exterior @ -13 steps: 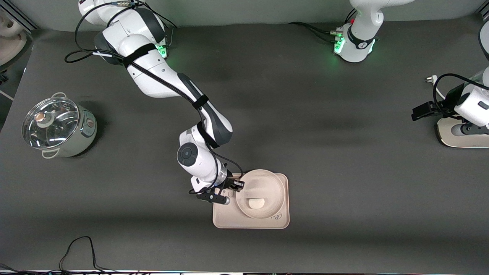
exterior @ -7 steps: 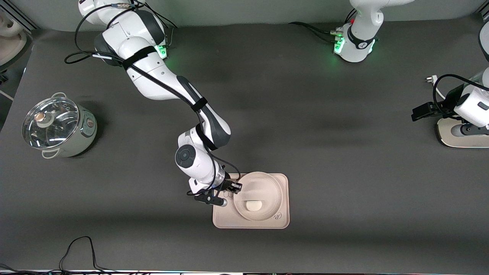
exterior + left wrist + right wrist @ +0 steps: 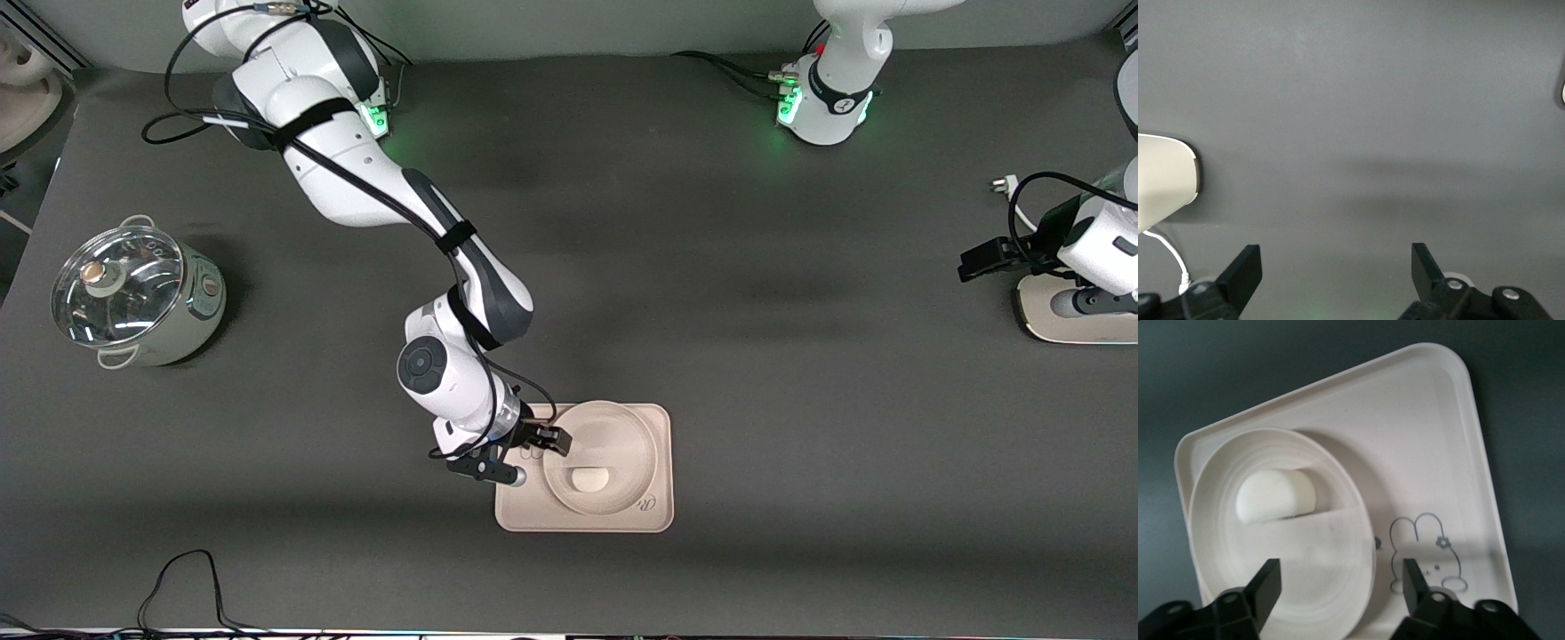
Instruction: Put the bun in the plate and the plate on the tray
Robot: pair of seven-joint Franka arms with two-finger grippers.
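Observation:
The pale rectangular tray (image 3: 524, 516) lies on the grey table, nearer to the front camera than the right arm's base. The round cream plate (image 3: 653, 453) rests on it, with the small off-white bun (image 3: 589, 480) inside. My right gripper (image 3: 544, 444) hovers over the plate's edge toward the right arm's end, open. In the right wrist view the right gripper (image 3: 1341, 570) straddles the plate (image 3: 1358, 513) rim without gripping; the bun (image 3: 1275, 495) and the tray (image 3: 1438, 420) with its rabbit drawing show. My left gripper (image 3: 1335, 257) is open over bare table; that arm (image 3: 1093, 249) waits.
A whitish electric pot with a glass lid (image 3: 133, 293) stands toward the right arm's end. A beige object (image 3: 1067, 329) lies under the left arm, and a black cable (image 3: 187, 578) loops near the front edge. A white rounded object (image 3: 1165, 180) shows in the left wrist view.
The right gripper has opened and let go of the plate's rim. The plate, tilted a second ago, now lies flat on the tray. The left arm has not moved.

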